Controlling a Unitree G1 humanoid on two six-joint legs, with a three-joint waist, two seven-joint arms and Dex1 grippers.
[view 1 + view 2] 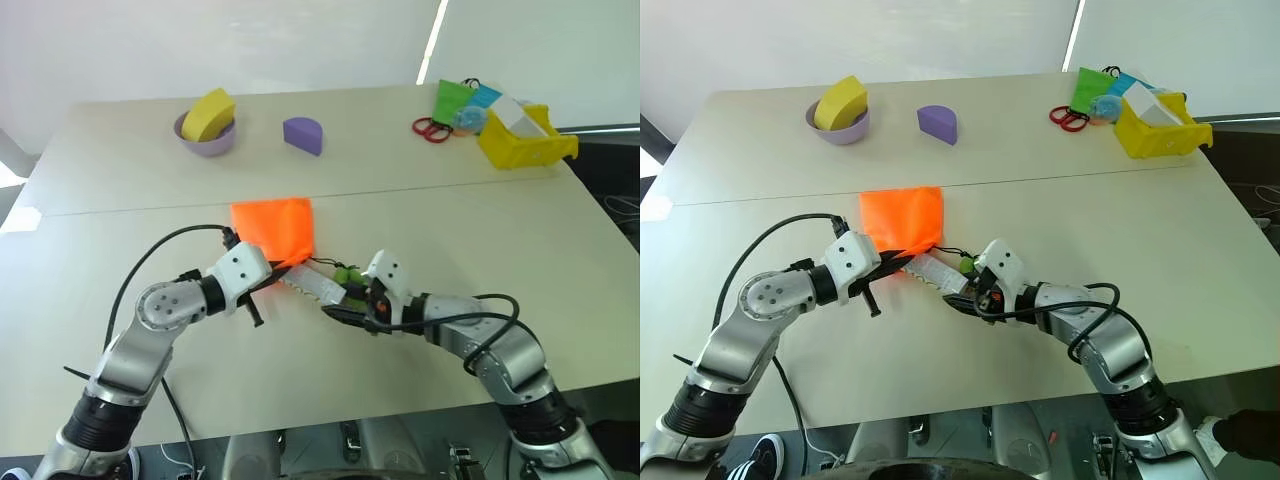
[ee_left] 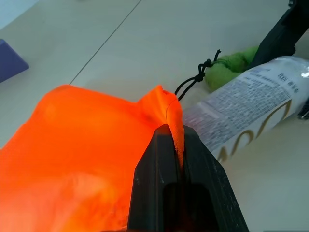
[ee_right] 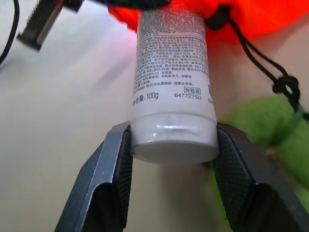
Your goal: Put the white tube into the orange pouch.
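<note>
Feeding the slim white plastic squeeze tube (image 3: pixel 171 92) with fine dark print toward the bright orange soft fabric drawstring pouch (image 1: pixel 273 226) looks like the step in hand: the right gripper (image 3: pixel 171 159) clamps the tube's capped end between its two black fingers, and the crimped far end lies at the pouch's near edge. The left gripper (image 2: pixel 176 145), fingers pressed together, pinches a fold of that edge. Next, the mouth likely needs lifting wider so the tube can slide straight in. A black cord and green coil (image 3: pixel 270 125) lie just beside the tube; the pale table (image 1: pixel 480 215) beyond is open, with other objects well apart at its far edge.
</note>
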